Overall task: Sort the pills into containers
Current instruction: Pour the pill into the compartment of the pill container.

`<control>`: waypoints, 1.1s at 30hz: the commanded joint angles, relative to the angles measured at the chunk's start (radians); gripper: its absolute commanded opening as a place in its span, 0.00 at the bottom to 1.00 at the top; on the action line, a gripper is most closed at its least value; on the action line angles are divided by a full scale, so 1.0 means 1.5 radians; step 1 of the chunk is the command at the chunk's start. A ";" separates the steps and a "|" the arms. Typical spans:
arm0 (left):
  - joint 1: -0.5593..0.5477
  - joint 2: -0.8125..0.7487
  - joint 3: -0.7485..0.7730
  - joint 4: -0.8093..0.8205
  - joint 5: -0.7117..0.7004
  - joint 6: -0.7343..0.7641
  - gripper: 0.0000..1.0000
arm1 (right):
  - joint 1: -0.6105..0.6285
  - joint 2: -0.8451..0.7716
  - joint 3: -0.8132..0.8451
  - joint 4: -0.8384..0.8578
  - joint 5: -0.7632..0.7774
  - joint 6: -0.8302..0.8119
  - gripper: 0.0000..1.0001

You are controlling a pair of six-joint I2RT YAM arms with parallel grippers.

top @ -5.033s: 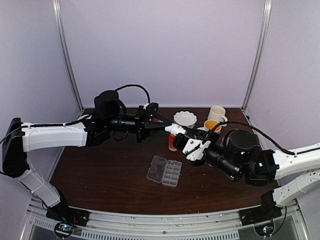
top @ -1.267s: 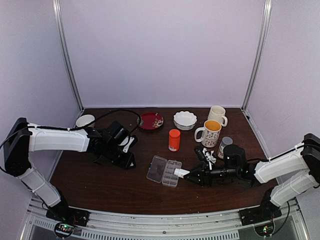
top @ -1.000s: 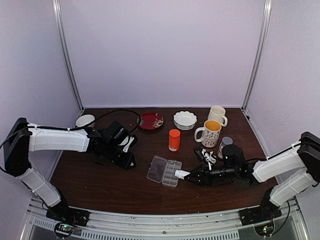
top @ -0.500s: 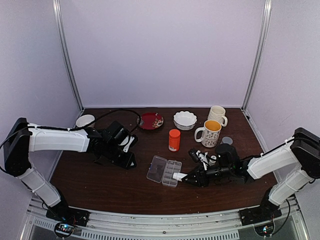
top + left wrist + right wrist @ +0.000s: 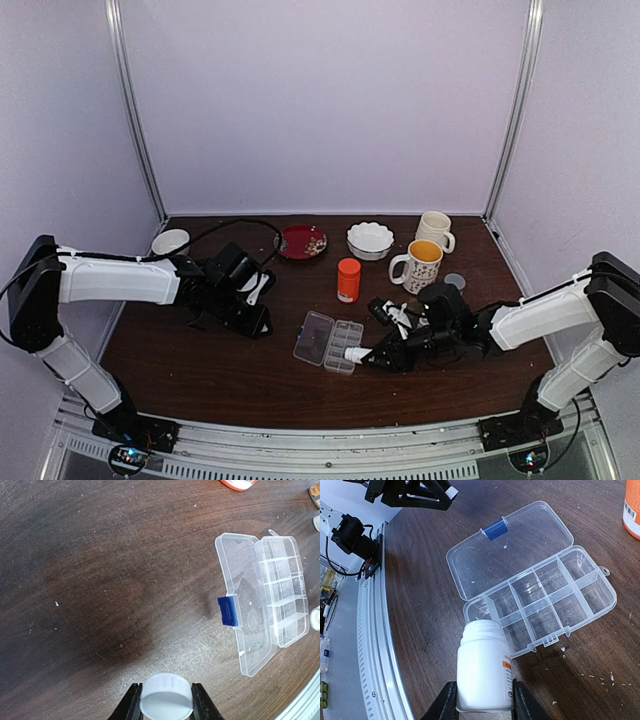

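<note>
Logging the organizer (image 5: 555,592): it lies open mid-table (image 5: 200,380), nearer the near edge, with its lid (image 5: 505,555) folded flat leftward and its long axis running roughly near-to-far. We see no pills in its cells (image 5: 543,623). Our right gripper (image 5: 484,702) clamps an uncapped white bottle (image 5: 484,672), mouth toward an end cell, presumably to pour. Our left gripper (image 5: 166,707) pinches the cap (image 5: 166,696), held well clear.

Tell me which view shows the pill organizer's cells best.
Right wrist: the open pill organizer fills much of the frame, every divider clear, cells apparently empty. Left wrist shows it smaller, at the right edge. Top external shows only a tiny clear box.
</note>
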 commanded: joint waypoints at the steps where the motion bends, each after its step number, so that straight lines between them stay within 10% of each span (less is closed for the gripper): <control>1: -0.004 0.011 -0.006 0.021 -0.004 0.000 0.24 | 0.015 0.006 0.036 -0.069 0.039 -0.030 0.00; 33: -0.026 0.081 0.030 -0.003 0.005 0.014 0.24 | 0.045 -0.001 0.068 -0.127 0.059 -0.053 0.00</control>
